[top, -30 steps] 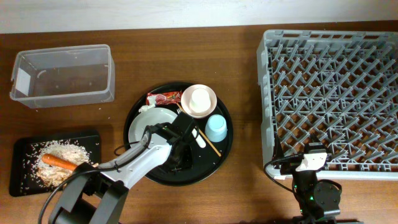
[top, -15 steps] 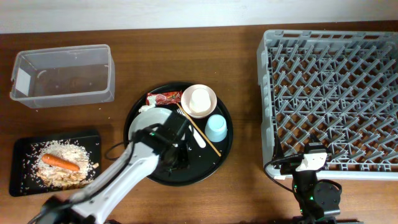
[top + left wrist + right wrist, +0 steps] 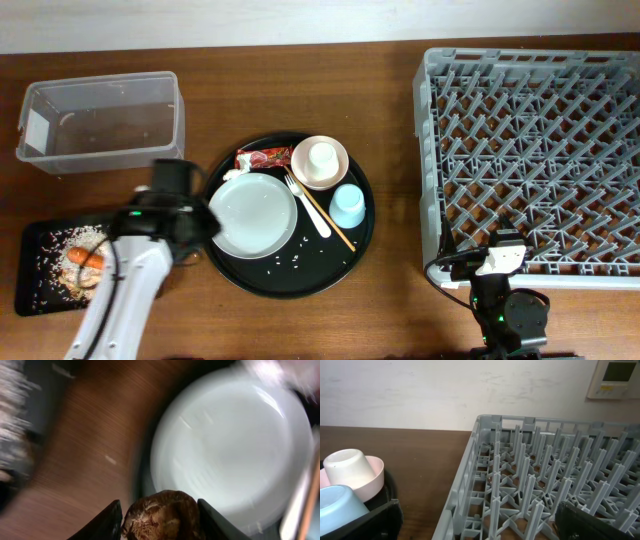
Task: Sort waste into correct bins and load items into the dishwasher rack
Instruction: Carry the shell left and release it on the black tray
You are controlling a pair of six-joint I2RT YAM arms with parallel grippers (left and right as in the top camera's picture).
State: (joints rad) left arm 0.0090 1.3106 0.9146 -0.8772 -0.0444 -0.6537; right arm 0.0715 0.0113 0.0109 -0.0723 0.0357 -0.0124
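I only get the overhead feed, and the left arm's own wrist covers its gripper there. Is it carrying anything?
Observer: Yes. The left wrist view shows a brown chunk clamped between the fingers of the left gripper.
Operator: And the other arm? Overhead shows its open fingers.
Observer: In the right wrist view the right gripper is wide open and empty, facing the dishwasher rack.
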